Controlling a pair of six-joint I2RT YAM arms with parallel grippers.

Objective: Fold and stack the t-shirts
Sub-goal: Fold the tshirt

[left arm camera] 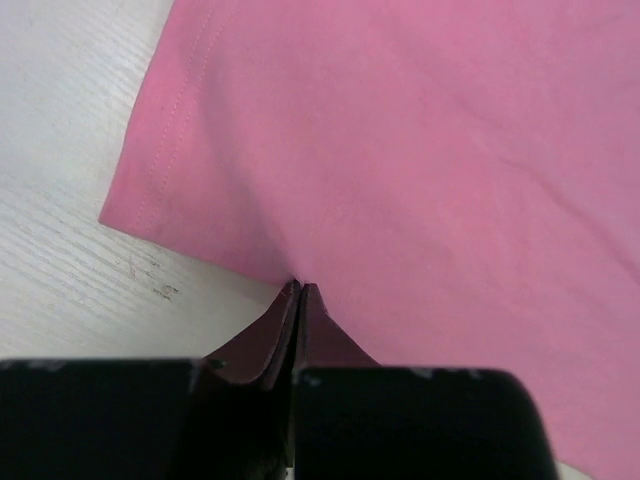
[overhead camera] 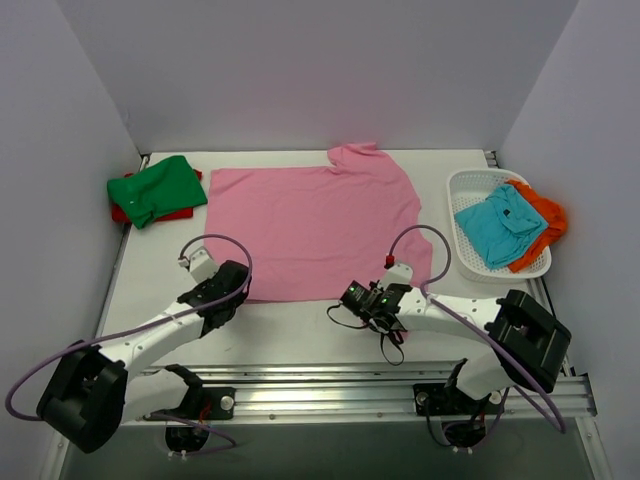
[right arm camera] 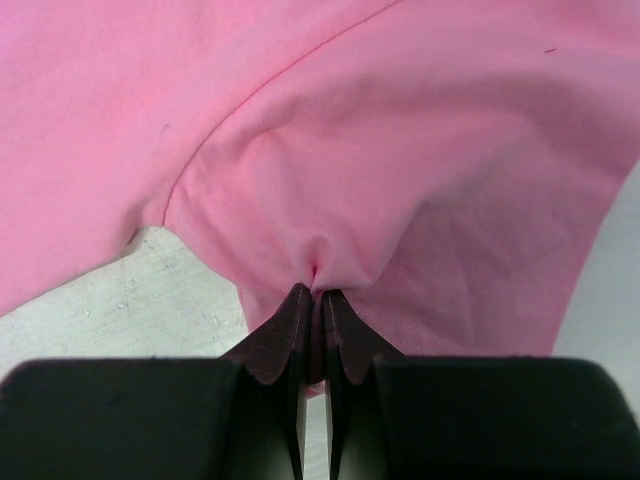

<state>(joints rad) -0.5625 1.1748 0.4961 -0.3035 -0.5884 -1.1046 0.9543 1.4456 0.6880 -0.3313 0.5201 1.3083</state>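
Note:
The large pink t-shirt (overhead camera: 315, 225) lies spread flat in the middle of the table, one sleeve at the far side. My left gripper (overhead camera: 238, 285) is shut on its near left hem; in the left wrist view the closed tips (left arm camera: 300, 287) meet the cloth edge (left arm camera: 400, 150). My right gripper (overhead camera: 352, 296) is shut on the near right sleeve, and in the right wrist view a pinch of pink cloth (right arm camera: 400, 150) puckers between the tips (right arm camera: 315, 292). A folded green t-shirt (overhead camera: 155, 188) lies on a red one (overhead camera: 185, 212) at the far left.
A white mesh basket (overhead camera: 470, 185) at the far right holds a teal t-shirt (overhead camera: 500, 225) and an orange one (overhead camera: 545, 215). Grey walls enclose the table on three sides. A metal rail (overhead camera: 330, 385) runs along the near edge.

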